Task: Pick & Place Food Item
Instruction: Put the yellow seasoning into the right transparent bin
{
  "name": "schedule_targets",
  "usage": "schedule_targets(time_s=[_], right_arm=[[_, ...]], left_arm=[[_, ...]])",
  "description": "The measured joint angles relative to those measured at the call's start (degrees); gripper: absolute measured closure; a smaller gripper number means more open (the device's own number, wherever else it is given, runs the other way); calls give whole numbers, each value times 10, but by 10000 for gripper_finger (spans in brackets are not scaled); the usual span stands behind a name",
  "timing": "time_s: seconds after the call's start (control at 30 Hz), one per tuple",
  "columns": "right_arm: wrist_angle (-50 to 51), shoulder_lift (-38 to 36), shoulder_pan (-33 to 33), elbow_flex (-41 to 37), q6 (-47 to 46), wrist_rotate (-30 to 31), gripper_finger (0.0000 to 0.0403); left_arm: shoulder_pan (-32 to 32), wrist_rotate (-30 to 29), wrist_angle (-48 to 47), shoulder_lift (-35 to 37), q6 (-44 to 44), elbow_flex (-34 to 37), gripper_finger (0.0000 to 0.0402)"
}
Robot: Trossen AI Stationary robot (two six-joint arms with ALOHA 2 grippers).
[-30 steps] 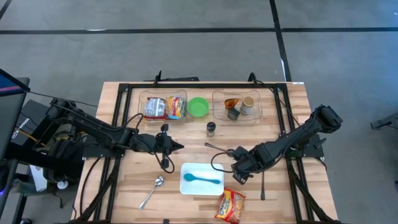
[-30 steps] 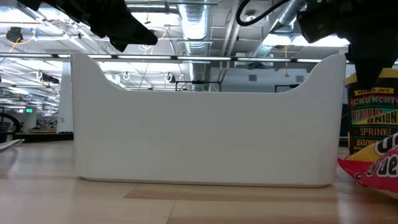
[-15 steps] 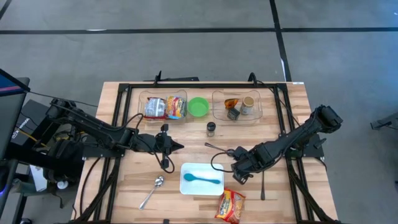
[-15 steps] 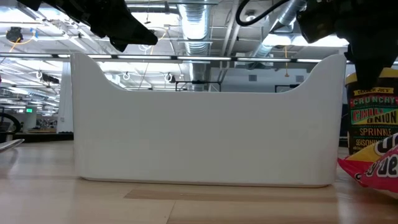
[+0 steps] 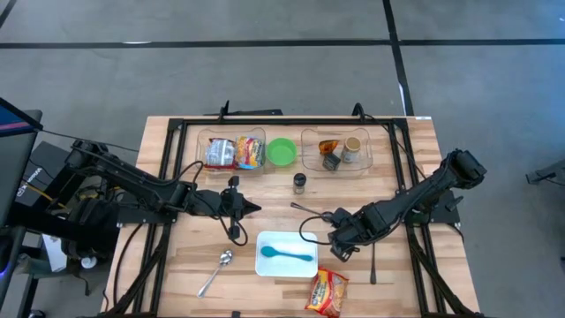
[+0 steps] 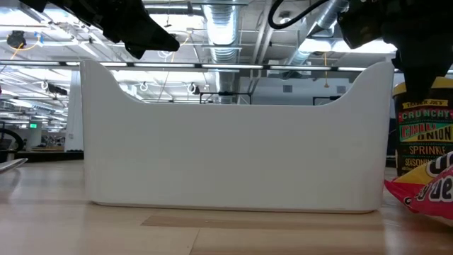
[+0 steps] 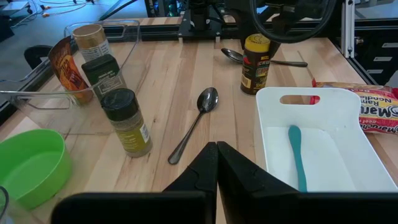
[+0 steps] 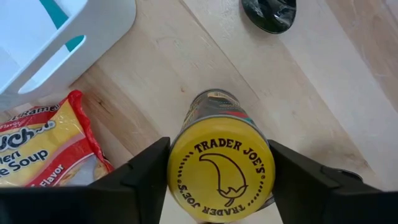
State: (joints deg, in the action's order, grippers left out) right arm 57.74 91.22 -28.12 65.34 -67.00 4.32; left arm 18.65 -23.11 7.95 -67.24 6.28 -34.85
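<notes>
A seasoning jar with a yellow lid (image 8: 219,171) stands upright on the wood table (image 5: 388,291), right of the white tray (image 5: 265,263), which holds a teal spoon (image 5: 288,254). My right gripper (image 8: 219,180) points straight down over the jar, one finger on each side of the lid. A ramen packet (image 5: 327,292) lies at the near edge beside the jar. The low view shows the jar's label (image 6: 425,134) below the dark right gripper (image 6: 417,67). My left gripper (image 5: 252,208) hovers shut, left of the table's centre, holding nothing. My right gripper has the jar's yellow lid (image 8: 186,155) between its two fingers (image 8: 146,171), one on each side of the rim. The fingers come from above, pointing down. The jar is upright; its base looks set on the table, with the ramen packet hiding it in the low view.
A black spoon (image 8: 268,14) lies just beyond the jar. Two metal spoons (image 5: 216,271) (image 7: 196,121) lie on the wood. At the far side stand two clear bins (image 5: 231,150) (image 5: 337,150), a green bowl (image 5: 282,151) and a spice shaker (image 5: 300,182).
</notes>
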Motion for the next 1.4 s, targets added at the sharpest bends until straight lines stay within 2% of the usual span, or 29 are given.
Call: schedule_targets(time_s=[0.9, 1.4], right_arm=[[2, -1, 0, 1, 0, 0, 180], [44, -1, 5, 75, 19, 0, 174]], left_arm=[[0, 0, 0, 0, 0, 0, 398], [0, 0, 0, 0, 0, 0, 398]])
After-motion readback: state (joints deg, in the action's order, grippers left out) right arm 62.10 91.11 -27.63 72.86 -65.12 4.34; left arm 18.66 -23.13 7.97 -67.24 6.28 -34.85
